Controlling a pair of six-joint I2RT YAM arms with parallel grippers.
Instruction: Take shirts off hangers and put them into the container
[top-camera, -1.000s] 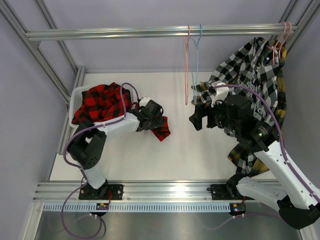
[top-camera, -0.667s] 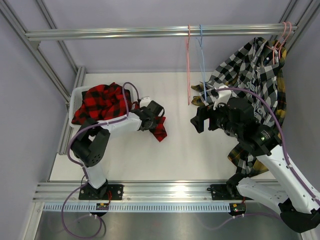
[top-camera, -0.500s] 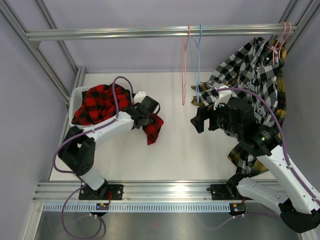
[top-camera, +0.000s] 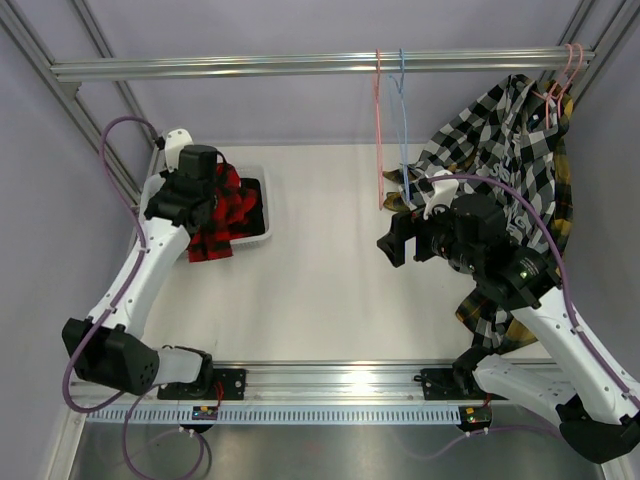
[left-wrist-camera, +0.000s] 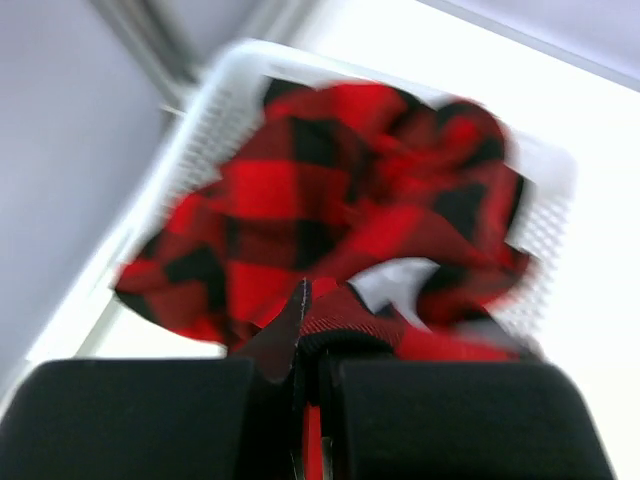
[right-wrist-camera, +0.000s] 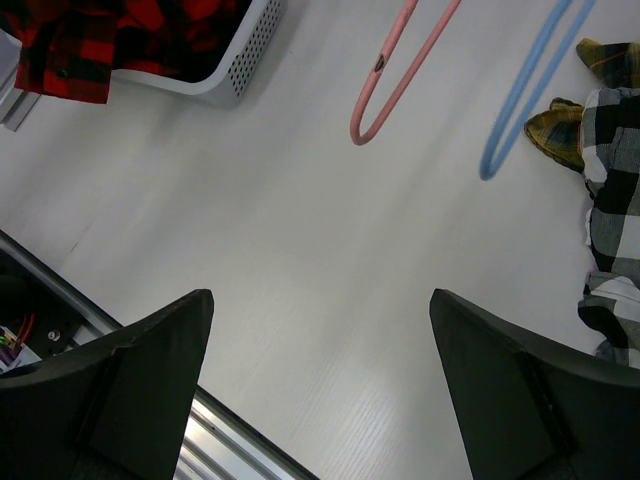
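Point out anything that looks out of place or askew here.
The red-and-black plaid shirt sits only partly in the white slotted plastic basket. One fold droops over the basket's near rim, and the left gripper is shut on the fabric. Nothing else stands out.

One shirt (top-camera: 213, 212) seemingly spills over the container (top-camera: 266, 205), hangers (top-camera: 379, 140) well right.

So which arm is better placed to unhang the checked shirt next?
Right: the right gripper hangs open near the check shirt; the left gripper is shut on the red plaid shirt at the container.
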